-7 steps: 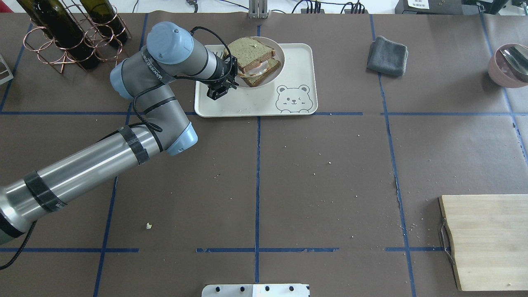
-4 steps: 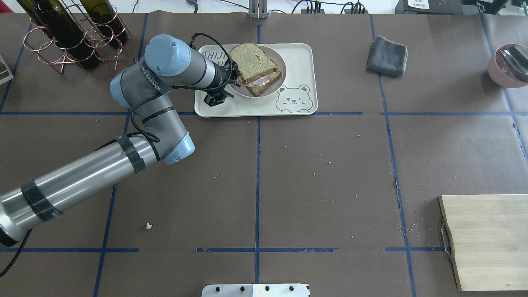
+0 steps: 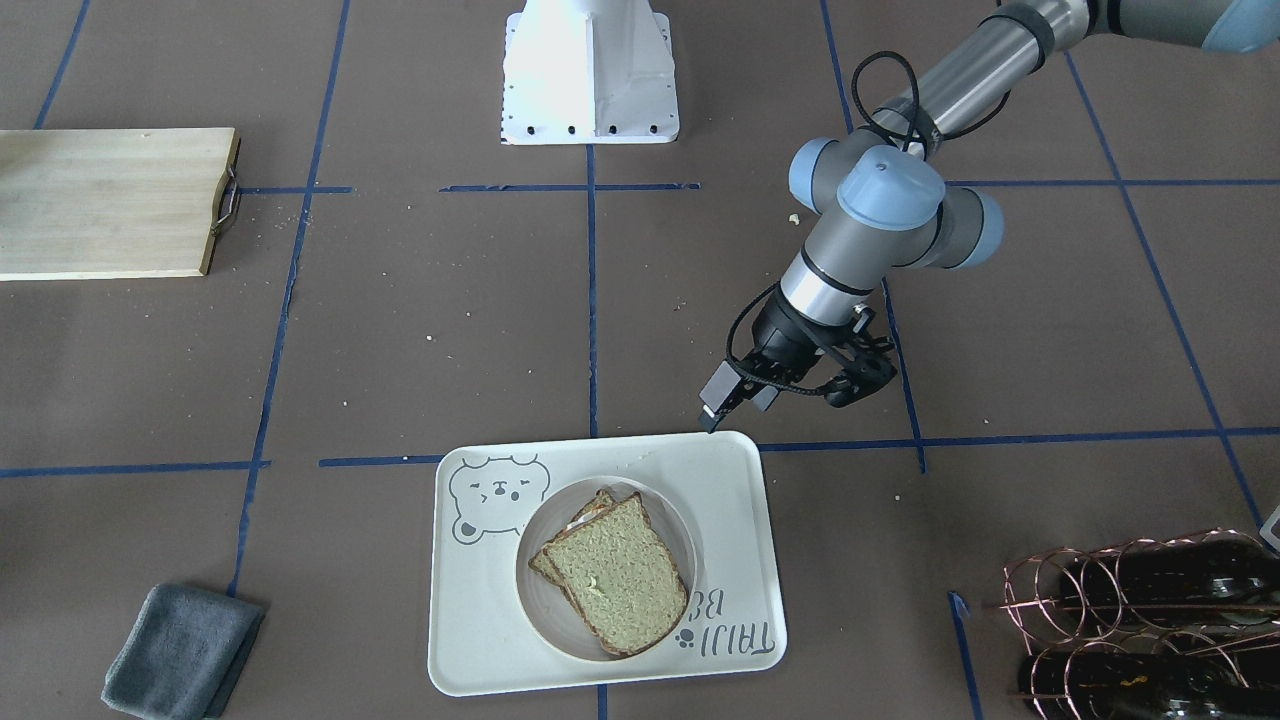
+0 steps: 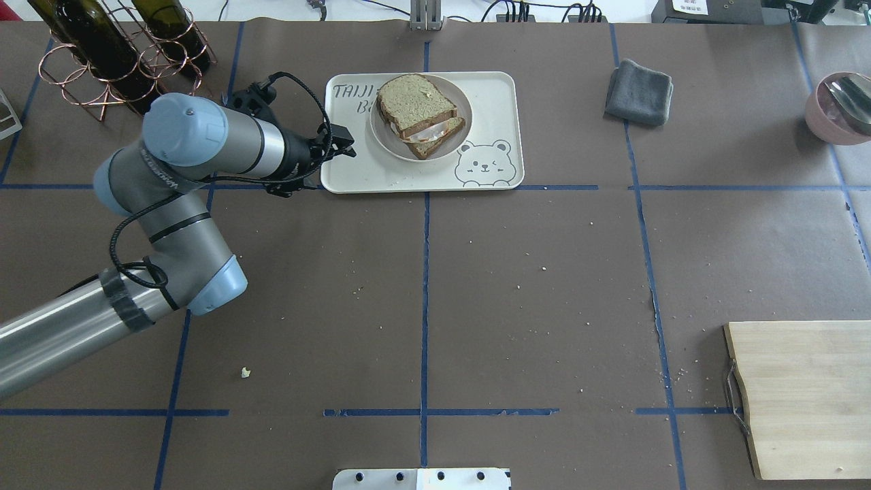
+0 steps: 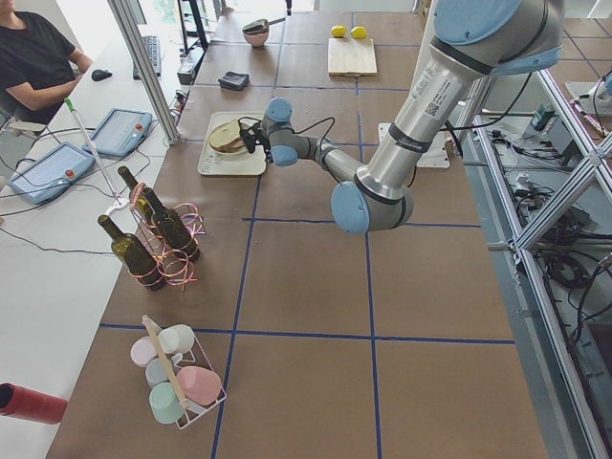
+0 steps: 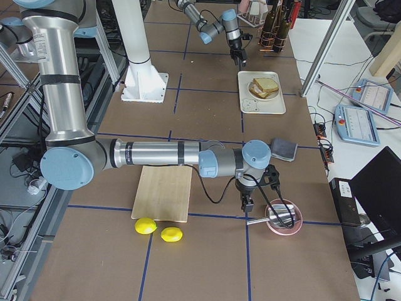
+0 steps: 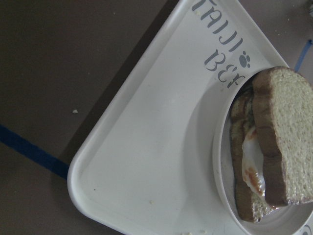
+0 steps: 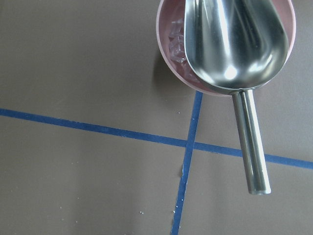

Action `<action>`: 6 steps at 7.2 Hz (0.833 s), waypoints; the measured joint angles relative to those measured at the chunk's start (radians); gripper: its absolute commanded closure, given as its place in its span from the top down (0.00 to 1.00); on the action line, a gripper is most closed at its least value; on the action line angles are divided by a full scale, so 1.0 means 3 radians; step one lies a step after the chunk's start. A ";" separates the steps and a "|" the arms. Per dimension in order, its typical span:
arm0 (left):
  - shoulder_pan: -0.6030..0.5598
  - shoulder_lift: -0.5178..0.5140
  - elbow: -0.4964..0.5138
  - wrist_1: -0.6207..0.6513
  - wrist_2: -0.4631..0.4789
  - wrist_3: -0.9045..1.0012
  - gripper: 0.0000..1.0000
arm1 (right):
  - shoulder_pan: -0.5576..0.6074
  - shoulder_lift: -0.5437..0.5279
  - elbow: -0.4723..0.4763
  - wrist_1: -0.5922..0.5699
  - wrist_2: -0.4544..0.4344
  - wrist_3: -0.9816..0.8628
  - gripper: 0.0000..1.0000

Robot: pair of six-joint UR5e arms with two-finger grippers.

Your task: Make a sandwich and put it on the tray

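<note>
The sandwich (image 4: pixel 418 112), two brown-crusted bread slices with a white egg between them, lies on a round off-white plate (image 4: pixel 381 139). The plate stands on the cream bear tray (image 4: pixel 490 88) at the table's far middle. My left gripper (image 4: pixel 338 145) hangs open and empty at the tray's left edge, apart from the plate. The front view shows it (image 3: pixel 735 400) just off the tray's corner (image 3: pixel 720 470). The left wrist view shows the sandwich (image 7: pixel 274 142) and tray (image 7: pixel 146 161). My right gripper (image 6: pixel 245 204) shows only in the exterior right view, beside a pink bowl (image 6: pixel 283 216); it is open.
A metal scoop (image 8: pixel 234 44) rests in the pink bowl (image 4: pixel 837 109) at far right. A folded grey cloth (image 4: pixel 639 92) lies right of the tray. A wooden cutting board (image 4: pixel 803 398) sits near right. A copper wine-bottle rack (image 4: pixel 116 54) stands far left, close behind my left arm.
My left gripper has left the plate's rim and drawn back leftward to the tray's left edge. The plate with the sandwich has shifted slightly and now rests on the tray.
</note>
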 measured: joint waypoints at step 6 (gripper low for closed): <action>-0.1237 0.0787 -0.0963 0.1666 -0.0559 0.3546 1.00 | 0.0036 -0.0089 0.0000 0.0002 0.0010 -0.0005 1.00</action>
